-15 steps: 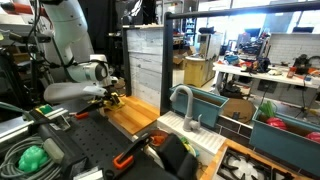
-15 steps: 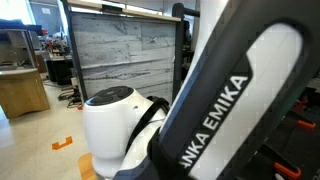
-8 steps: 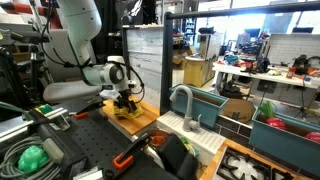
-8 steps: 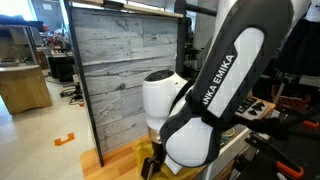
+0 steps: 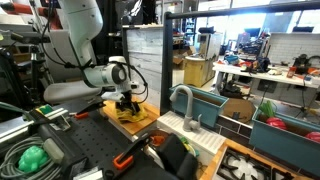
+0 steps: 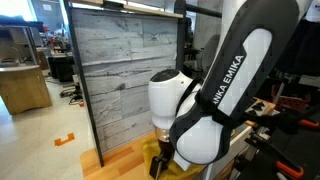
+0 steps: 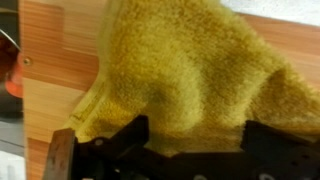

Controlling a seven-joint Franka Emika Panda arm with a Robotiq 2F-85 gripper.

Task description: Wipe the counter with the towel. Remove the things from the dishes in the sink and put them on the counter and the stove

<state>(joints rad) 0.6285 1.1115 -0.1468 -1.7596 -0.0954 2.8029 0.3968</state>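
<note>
A yellow towel [image 5: 129,114] lies bunched on the wooden counter [image 5: 146,124]. It also shows in an exterior view [image 6: 153,150] and fills most of the wrist view [image 7: 180,65]. My gripper [image 5: 126,106] points down right over the towel, low above the counter [image 6: 122,160]. In the wrist view its two dark fingers [image 7: 195,140] stand wide apart with the towel bulging between them. The white sink [image 5: 212,102] with a grey faucet [image 5: 184,100] stands beyond the counter. What lies in the sink is hidden.
A grey slatted panel [image 5: 143,62] stands behind the counter. A stove top [image 5: 250,166] is at the lower right, with a teal bin [image 5: 285,132] of red things beside it. Tools and cables [image 5: 35,155] lie on the dark bench in front.
The arm moved across the counter, staying low at the towel. In the last half second it kept moving.
</note>
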